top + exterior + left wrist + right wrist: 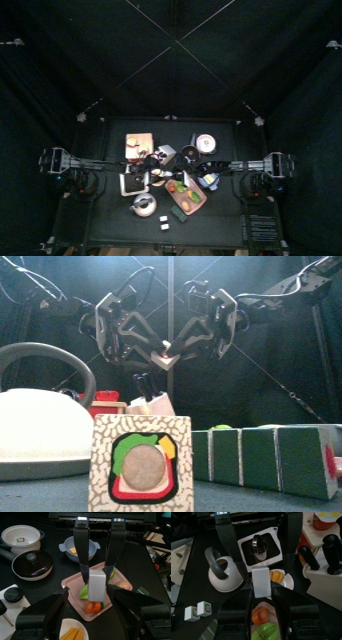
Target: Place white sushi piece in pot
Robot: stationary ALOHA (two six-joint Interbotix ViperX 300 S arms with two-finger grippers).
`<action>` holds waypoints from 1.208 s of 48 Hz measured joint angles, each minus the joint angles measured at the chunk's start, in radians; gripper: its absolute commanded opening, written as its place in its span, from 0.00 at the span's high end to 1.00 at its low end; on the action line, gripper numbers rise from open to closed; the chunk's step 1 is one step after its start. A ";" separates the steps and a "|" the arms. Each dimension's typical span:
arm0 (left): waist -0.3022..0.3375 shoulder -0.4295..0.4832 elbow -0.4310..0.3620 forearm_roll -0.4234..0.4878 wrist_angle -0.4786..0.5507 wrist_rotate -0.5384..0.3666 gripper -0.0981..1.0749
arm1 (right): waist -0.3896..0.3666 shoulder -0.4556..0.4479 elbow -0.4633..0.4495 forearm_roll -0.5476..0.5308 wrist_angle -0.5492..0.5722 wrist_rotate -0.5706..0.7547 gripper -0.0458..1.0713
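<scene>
The white sushi piece (97,586) hangs in the air between both grippers, above a pink tray (73,582) that holds green and orange food. My right gripper (262,592) is shut on the piece (260,579); its thin fingers (82,552) grip it in the left wrist view. My left gripper (89,599) is open, its jaws standing wide on either side of the piece. In the front view the two grippers meet high above the table around the piece (163,358). A black lidded pot (30,564) stands beside the tray. A white pot (21,534) is farther off.
A blue-grey bowl (80,548) stands beyond the tray. A white kettle (228,572), a plate with orange food (279,577), a knife block (324,554) and two small white cubes (198,611) lie below. Up front stand the kettle (40,426), a sushi box (140,461) and green blocks (267,456).
</scene>
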 measured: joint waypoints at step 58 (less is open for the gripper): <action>-0.002 -0.011 0.020 0.000 0.000 0.002 0.11 | -0.471 -0.304 0.356 0.393 0.304 0.005 0.34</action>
